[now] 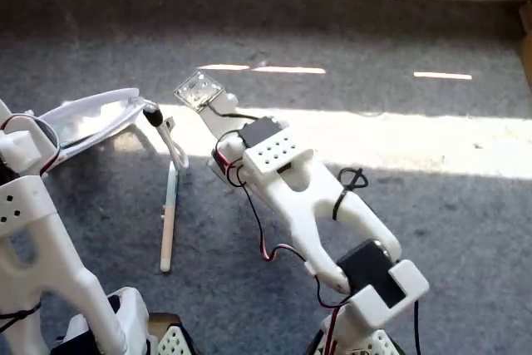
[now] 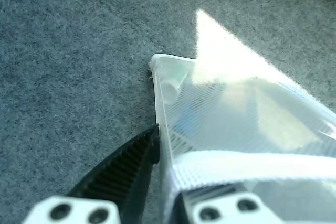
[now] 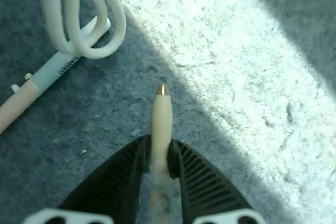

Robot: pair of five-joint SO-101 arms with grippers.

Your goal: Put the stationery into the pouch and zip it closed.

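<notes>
Right hand [image 3: 158, 144]: closed on a cream pen [image 3: 161, 109], gold tip forward, low over the grey carpet [image 3: 236, 77]. Left hand [image 2: 165, 166]: clamped on an edge of the translucent pouch [image 2: 236, 114], with a second pen [image 1: 169, 214] lying on the carpet just beside its white cord loop [image 3: 100, 30]. Handling note: likely best to line the held pen with the pouch mouth, enter tip first, release once inside.

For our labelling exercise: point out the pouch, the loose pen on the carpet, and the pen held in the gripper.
Pouch [image 2: 236, 114], left wrist view, its clear side.
Loose pen [image 1: 169, 218], high view, mid-barrel.
Held pen [image 3: 161, 111], right wrist view, barrel behind the tip.
</notes>
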